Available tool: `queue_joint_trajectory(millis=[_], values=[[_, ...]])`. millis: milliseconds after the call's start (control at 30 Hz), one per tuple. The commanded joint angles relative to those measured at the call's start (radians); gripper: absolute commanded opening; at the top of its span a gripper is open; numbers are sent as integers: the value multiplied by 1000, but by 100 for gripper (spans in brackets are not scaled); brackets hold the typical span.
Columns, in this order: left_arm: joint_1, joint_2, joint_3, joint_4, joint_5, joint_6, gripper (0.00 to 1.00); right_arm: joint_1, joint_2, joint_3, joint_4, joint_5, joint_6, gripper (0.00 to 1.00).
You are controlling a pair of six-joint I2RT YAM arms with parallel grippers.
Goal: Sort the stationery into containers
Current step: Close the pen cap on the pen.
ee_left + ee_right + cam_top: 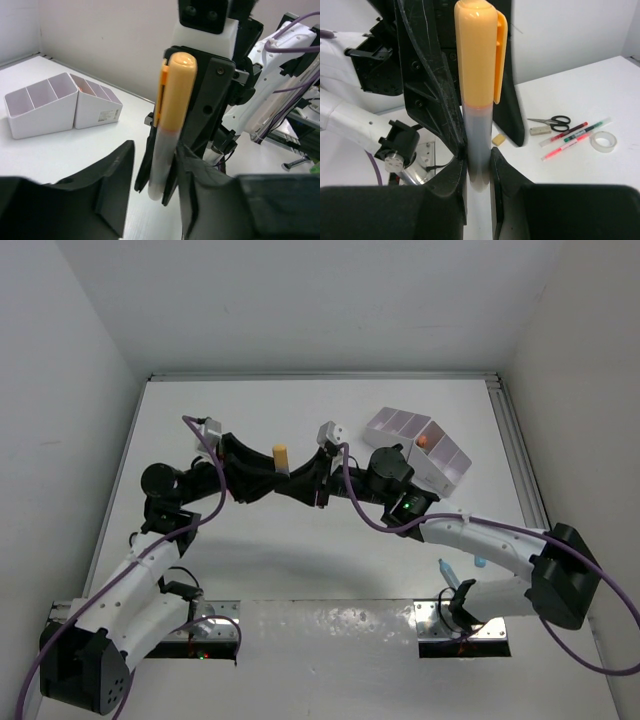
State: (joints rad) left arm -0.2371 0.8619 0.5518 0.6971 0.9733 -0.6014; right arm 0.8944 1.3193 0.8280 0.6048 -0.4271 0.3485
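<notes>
An orange-capped marker (477,90) is standing upright above the middle of the table (300,560), between the two wrists. Its cap is opaque orange with a rounded top and a side clip, and below the cap the barrel is showing as frosted, pale grey. The right pincer (477,170) is pinching that pale lower barrel, its two fingers pressing in on either side. The left pincer (156,150) is sitting spread around the same marker, with a clear gap on one side and its other finger just beside the barrel.

The white organiser (420,445) is resting at the far right of the table, well apart from the marker. From the left wrist view it is showing as two stepped blocks standing side by side, each divided into pale-lilac-lined compartments. In the overhead view a small orange item (423,440) seems to be lying in one of the middle compartments, though it is too small to identify.

More stationery is lying loose on the table: black-handled scissors (551,120), a grey eraser (539,130) just beside them, a yellowish eraser (498,139), thin pens (565,135) and a tape ring (603,140).
</notes>
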Motion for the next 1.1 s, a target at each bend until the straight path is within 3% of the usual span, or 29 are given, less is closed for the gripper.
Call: queue_joint_trajectory(millis=[0,167,333,467,567,733,867,1067], values=[[-1,5,34,36,4,-11,34,-5,-49,8,105,-7,-2,0],[-1,8,33,57,-13,-18,30,-3,-32,20,113,-15,3,0],[-1,9,-6,161,-114,-112,37,12,14,37,113,-21,3,0],[-1,11,-30,217,-166,-173,20,12,17,37,130,-22,11,0],[-1,9,-38,229,-170,-178,20,12,14,45,104,-21,3,0],[-2,8,-46,254,-176,-202,37,12,34,48,124,-29,20,0],[-5,11,-47,245,-177,-198,41,12,40,57,141,-33,24,0],[-7,17,-52,242,-157,-173,23,11,47,68,139,-35,27,0]])
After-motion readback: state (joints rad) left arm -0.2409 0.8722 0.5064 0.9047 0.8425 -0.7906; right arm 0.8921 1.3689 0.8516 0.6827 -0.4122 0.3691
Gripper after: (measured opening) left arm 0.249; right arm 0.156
